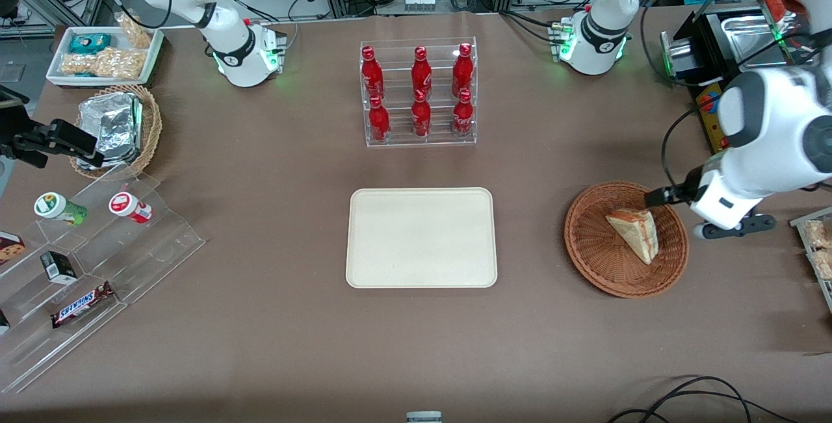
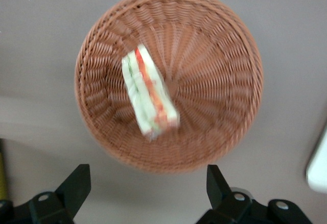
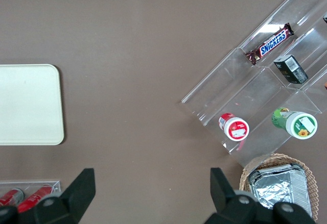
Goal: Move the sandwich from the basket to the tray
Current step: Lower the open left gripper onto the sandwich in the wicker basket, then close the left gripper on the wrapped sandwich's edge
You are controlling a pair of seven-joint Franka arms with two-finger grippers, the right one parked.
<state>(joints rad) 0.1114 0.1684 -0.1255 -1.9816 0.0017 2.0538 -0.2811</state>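
The sandwich [image 1: 634,233], a white-bread wedge with red and green filling, lies in the reddish-brown wicker basket [image 1: 598,260] toward the working arm's end of the table. In the left wrist view the sandwich [image 2: 149,94] lies near the middle of the basket [image 2: 219,76]. My left gripper [image 1: 656,197] hovers above the basket's rim, a little farther from the front camera than the sandwich. Its jaws stand wide apart and hold nothing [image 2: 145,185]. The cream tray [image 1: 421,238] lies bare at the table's middle, beside the basket; it also shows in the right wrist view [image 3: 28,104].
A clear rack of red bottles [image 1: 419,91] stands farther from the front camera than the tray. A tan basket of foil packs [image 1: 120,127], a clear stepped shelf of snacks [image 1: 97,247] and a white snack tray [image 1: 104,52] lie toward the parked arm's end.
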